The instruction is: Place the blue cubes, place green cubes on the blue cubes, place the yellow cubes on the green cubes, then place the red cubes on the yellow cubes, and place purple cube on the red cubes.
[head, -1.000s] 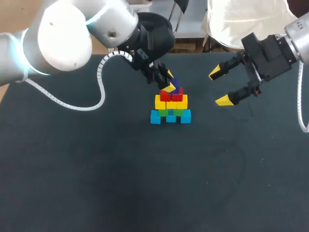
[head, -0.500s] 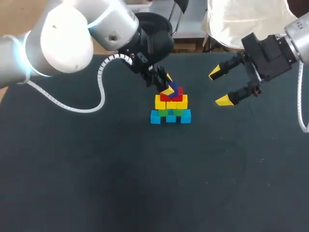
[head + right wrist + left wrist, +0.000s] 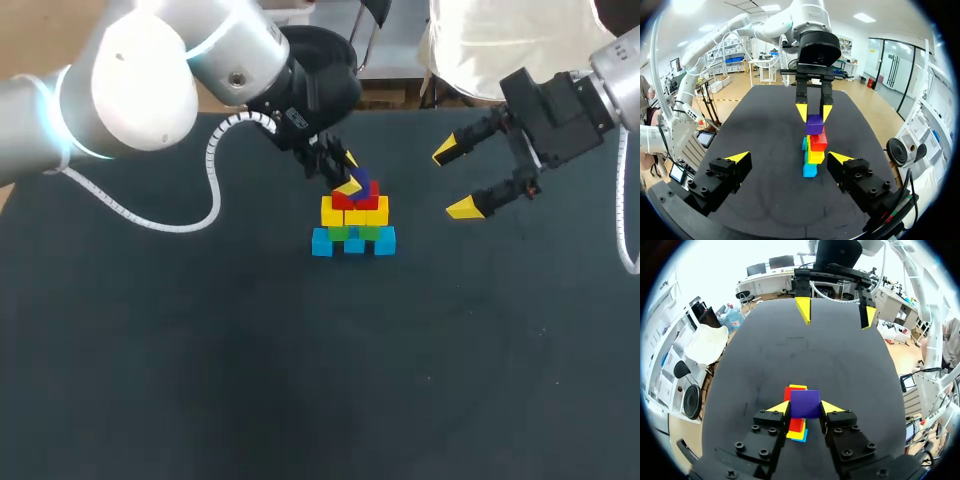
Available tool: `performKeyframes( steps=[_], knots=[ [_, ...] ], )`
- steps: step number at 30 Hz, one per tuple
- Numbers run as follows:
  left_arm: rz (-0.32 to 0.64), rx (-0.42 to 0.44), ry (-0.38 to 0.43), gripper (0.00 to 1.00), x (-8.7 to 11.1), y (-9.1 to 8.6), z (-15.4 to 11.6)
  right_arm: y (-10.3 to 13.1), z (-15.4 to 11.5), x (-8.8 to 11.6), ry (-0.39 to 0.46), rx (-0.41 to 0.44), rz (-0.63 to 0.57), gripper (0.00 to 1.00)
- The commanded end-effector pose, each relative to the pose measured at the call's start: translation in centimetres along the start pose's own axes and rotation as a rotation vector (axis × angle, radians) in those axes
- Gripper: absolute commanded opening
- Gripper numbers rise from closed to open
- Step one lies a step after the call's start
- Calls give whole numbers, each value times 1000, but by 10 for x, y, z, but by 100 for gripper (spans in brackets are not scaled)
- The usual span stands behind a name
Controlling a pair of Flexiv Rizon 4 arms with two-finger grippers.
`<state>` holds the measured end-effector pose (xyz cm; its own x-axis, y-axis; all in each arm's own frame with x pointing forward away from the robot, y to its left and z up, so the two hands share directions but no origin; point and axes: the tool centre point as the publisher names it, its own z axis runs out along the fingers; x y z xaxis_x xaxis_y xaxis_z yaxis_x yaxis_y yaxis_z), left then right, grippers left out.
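In the upper middle of the head view, the left gripper (image 3: 346, 172) has its two yellow tips pressed against opposite sides of the purple cube (image 3: 362, 182), which is at the very top of the stack; below it come the red cubes (image 3: 355, 199), the yellow cubes (image 3: 354, 212), the green cubes (image 3: 356, 232) and the blue cubes (image 3: 353, 242), all on the dark table (image 3: 200, 380); the right gripper (image 3: 458, 180) hangs at the upper right with its fingers spread wide and nothing between them, well apart from the stack. In the right wrist view the purple cube looks to touch the reds, though I cannot tell whether it is fully seated. To finish this well, I'd judge: centre the cube over the reds; part the fingers slowly and evenly so neither drags it; then lift straight up, clear of the tower.
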<state>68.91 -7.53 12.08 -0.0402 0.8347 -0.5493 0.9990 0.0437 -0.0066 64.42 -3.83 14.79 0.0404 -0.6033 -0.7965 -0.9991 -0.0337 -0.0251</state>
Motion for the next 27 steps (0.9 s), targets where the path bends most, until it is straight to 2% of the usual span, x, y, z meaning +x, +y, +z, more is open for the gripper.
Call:
performKeyframes(
  steps=[1,27],
  knots=[
    [0,8,1,0,0,7,2,1,0,0,0,2,0,100],
    [-15,13,-12,0,3,10,2,1,0,0,0,2,0,100]
  ],
)
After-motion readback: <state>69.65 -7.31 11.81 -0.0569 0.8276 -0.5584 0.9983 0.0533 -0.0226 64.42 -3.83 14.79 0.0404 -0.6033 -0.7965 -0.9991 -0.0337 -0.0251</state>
